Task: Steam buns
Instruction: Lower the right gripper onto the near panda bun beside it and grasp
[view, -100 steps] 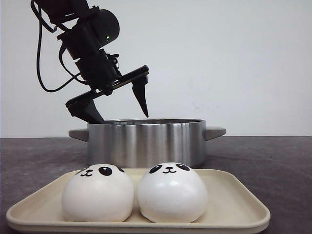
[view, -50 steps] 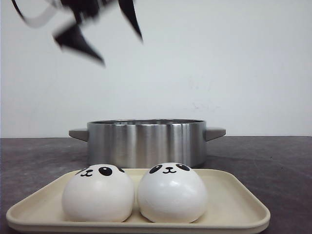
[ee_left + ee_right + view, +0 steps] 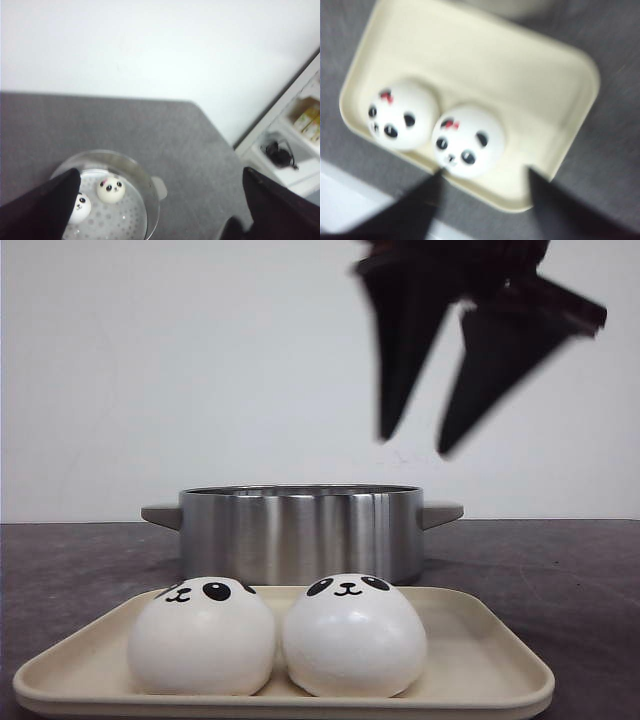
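Two white panda-faced buns [image 3: 200,635] [image 3: 352,635] sit side by side on the cream tray [image 3: 480,680] at the table's front. The steel pot [image 3: 300,535] stands behind the tray. Two more buns [image 3: 111,189] [image 3: 80,207] lie on the perforated rack inside the pot [image 3: 145,185]. My right gripper [image 3: 414,445] hangs open and blurred, high over the pot's right side. In its wrist view my right gripper [image 3: 484,171] is above the tray [image 3: 520,75], with both buns [image 3: 402,115] [image 3: 468,141] ahead of its fingers. My left gripper [image 3: 160,172] is open, far above the pot.
The pot has a side handle [image 3: 442,512] sticking out on each side. A white shelf unit [image 3: 295,140] with small items stands beyond the table's edge in the left wrist view. Dark grey tabletop [image 3: 560,580] surrounds tray and pot.
The left arm rose from just above the pot and left the front view. The right gripper has come into view, open, at the upper right. Buns, tray and pot have not moved.
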Robot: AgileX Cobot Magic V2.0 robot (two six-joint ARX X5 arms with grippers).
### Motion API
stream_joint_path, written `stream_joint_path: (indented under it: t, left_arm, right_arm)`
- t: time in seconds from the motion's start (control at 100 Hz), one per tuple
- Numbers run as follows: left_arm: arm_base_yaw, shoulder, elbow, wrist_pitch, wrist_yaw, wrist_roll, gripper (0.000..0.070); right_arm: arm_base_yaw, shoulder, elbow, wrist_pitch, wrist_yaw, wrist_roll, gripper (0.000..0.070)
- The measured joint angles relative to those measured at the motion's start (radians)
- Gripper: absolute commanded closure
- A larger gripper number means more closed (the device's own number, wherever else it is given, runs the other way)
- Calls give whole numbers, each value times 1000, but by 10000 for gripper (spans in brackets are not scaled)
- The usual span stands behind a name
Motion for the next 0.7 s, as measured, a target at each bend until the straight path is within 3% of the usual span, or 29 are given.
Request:
stream_joint_path:
  t: [0.41,0.61,0.7]
  left_arm:
    - [0,-140,0,-137,-5,-4,70]
    - [0,-139,0,-205,-5,-4,70]
    - [0,-139,0,-206,-5,-4,70]
  right_arm:
    - [79,194,0,48,26,43,143]
    - [73,290,0,114,38,44,361]
    - [74,302,2,117,38,45,405]
